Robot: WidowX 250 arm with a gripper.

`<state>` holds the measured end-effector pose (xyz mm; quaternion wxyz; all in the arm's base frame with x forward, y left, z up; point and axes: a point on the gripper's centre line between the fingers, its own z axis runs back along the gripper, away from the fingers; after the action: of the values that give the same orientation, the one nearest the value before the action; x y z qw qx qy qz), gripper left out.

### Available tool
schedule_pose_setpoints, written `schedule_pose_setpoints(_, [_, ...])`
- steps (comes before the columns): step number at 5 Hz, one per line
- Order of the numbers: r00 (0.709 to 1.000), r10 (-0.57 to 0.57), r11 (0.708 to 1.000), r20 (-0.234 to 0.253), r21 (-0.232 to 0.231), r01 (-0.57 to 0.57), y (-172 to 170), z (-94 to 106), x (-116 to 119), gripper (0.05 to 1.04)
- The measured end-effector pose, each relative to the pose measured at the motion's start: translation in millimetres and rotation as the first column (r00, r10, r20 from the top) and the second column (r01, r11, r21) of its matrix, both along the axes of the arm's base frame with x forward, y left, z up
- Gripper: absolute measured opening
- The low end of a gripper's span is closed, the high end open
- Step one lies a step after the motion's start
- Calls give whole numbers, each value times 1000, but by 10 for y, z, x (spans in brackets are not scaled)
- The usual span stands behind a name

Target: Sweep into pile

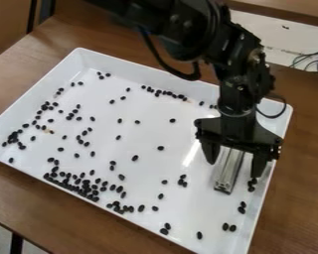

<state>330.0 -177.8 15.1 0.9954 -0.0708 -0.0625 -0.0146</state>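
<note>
Small black oval beans (95,192) lie thinly over the left and middle of the white rectangular tray (141,132), thickest along its near edge, so that band makes a sensible gathering place. Toward the right, the silver-coloured grooved metal bar (229,171) sits between the spread fingers of the black two-finger gripper (234,168), with gaps showing at both sides. The fingers should close squarely on it, clear of the few beans by the right wall; slow, low strokes would then gather strays without rolling them past the bar's ends.
</note>
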Motion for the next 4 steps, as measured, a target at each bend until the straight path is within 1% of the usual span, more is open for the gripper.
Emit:
schedule_pose_setpoints(1, [1000, -4, 1000, -7, 6, 4, -3, -25, 24, 653])
schedule_pose_setpoints(2, [1000, -2, 1000, -6, 10, 2, 3, -25, 27, 370])
schedule_pose_setpoints(3, [1000, 4, 1000, -3, 20, -4, 14, -27, 66, 354])
schedule_pose_setpoints(4, [1000, 10, 999, -21, 44, -9, 50, -17, 46, 354])
